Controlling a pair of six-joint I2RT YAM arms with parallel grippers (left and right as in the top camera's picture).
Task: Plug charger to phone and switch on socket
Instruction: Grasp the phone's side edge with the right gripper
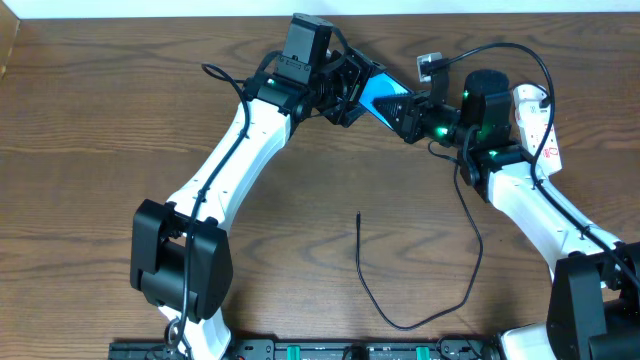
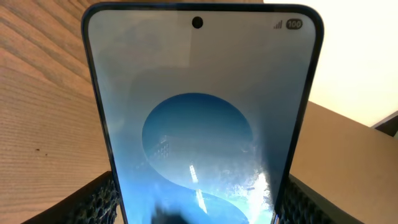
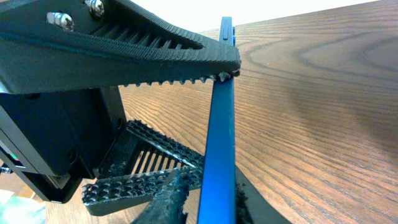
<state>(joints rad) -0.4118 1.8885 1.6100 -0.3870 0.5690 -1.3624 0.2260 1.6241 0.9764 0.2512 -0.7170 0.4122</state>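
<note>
**Ana:** Where is the phone?

**Ben:** The phone (image 1: 383, 95) is near the top middle of the overhead view, held above the table (image 1: 100, 120) between the two arms. Its screen is light blue with a darker blue circle.

**Ana:** Who holds it?

**Ben:** The left gripper (image 1: 362, 92) does. In the left wrist view its black fingers (image 2: 102, 199) sit on both long sides of the phone, low in the frame. They are clamped on it.

**Ana:** And the right gripper?

**Ben:** The right gripper (image 1: 410, 112) is at the phone's other end. In the right wrist view the phone is a thin blue strip, seen from its edge. The toothed top finger (image 3: 155, 37) touches it with its tip. I cannot tell if that gripper is squeezing the phone.

**Ana:** Where is the charger?

**Ben:** The charger (image 1: 361, 260) lies on the brown table, in the lower middle of the overhead view. Its small plug tip points up the frame, well apart from the phone and both grippers. The cable loops down and round to the right.

**Ana:** And the socket?

**Ben:** The socket (image 1: 537, 118) is white with red marks. It is at the upper right, partly behind the right arm.
</note>
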